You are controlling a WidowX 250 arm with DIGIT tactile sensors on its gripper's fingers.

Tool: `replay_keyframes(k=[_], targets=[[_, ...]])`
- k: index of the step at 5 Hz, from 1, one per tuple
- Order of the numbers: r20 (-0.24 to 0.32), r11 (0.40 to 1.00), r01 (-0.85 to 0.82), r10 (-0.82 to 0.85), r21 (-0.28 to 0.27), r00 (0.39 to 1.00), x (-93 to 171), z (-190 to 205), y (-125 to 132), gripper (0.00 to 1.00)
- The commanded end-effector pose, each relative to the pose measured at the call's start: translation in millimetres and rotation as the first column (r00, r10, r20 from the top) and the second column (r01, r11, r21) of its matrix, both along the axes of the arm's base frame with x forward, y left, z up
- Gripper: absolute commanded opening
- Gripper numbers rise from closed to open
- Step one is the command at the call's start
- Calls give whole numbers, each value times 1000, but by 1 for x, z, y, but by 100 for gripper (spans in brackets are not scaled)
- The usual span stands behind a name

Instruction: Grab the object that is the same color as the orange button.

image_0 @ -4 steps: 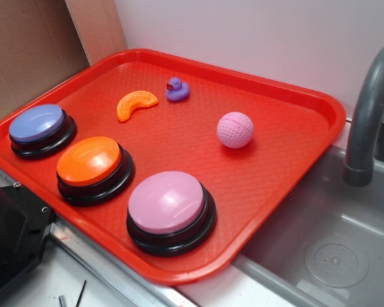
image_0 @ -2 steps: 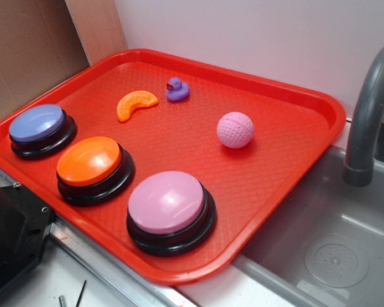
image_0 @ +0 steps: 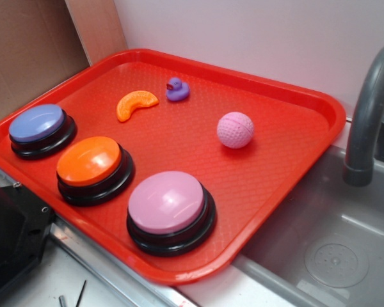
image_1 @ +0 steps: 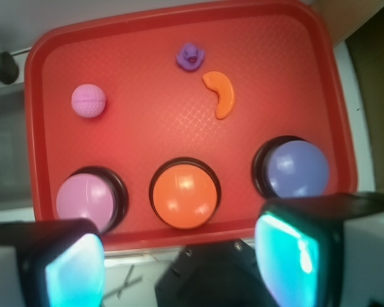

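1. Gripper (image_1: 179,259) wide open, empty, hovering off the tray's near edge; fingers (image_1: 73,268) apart.
2. Along the near edge of the red tray (image_0: 294,185): pink button (image_0: 168,203), orange button (image_0: 89,162), blue-purple button (image_0: 37,124).
3. Mid-tray toward the left edge: pink ball (image_0: 235,130).
4. Near the far edge: orange crescent (image_0: 136,104), just beside purple duck (image_0: 176,89), apart.

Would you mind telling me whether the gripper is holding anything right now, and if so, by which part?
Nothing is held. The gripper is open with an empty gap between its fingers, and the orange crescent lies untouched on the red tray, far from it.
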State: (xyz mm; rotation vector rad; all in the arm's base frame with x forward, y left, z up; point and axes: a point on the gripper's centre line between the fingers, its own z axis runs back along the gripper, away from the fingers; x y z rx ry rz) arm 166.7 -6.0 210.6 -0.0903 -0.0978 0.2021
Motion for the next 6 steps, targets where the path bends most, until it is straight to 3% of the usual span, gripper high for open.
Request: replay_keyframes(k=[1, 2, 4, 6], targets=[[52, 998, -42, 40, 47, 998, 41, -36, 18, 100], [52, 993, -63, 58, 101, 997, 59, -60, 30, 100], [17, 986, -120, 119, 112, 993, 79, -98, 57, 100], [-57, 974, -178, 188, 140, 981, 95, -139, 85, 100]])
